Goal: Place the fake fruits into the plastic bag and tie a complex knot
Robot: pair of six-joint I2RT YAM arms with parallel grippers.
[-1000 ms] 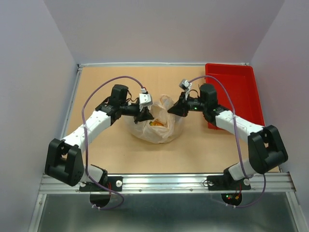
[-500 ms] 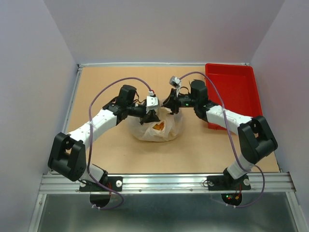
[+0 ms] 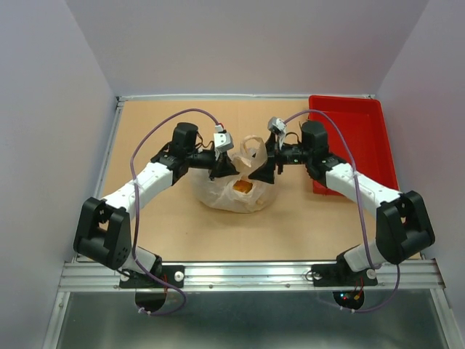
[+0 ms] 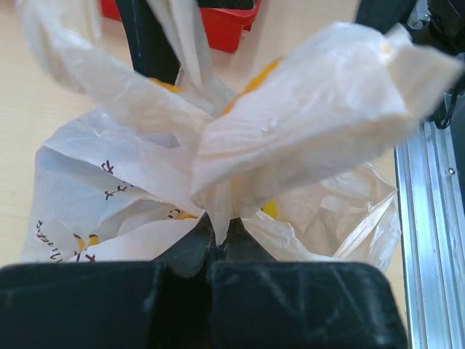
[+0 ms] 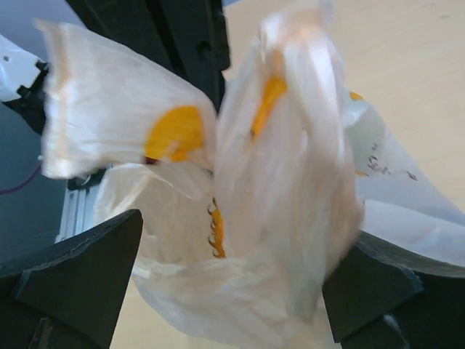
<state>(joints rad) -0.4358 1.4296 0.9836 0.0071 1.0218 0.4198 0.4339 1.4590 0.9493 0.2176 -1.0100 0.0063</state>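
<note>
Top view, whitish translucent plastic bag [image 3: 231, 195] slumped mid surface [image 3: 174, 225], orange fruit [image 3: 243, 187] showing through, handle loops [image 3: 251, 147] raised, left wrist, left pincer [image 4: 216, 243] clenched on bag film, right wrist, right pincer [image 5: 229, 280] spread wide, blurred orange-marked bag between

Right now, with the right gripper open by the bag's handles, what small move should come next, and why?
Probably close the right gripper on the handle standing between its fingers. The left gripper pinches the plastic bag on its own side, and I see no finished knot.
</note>
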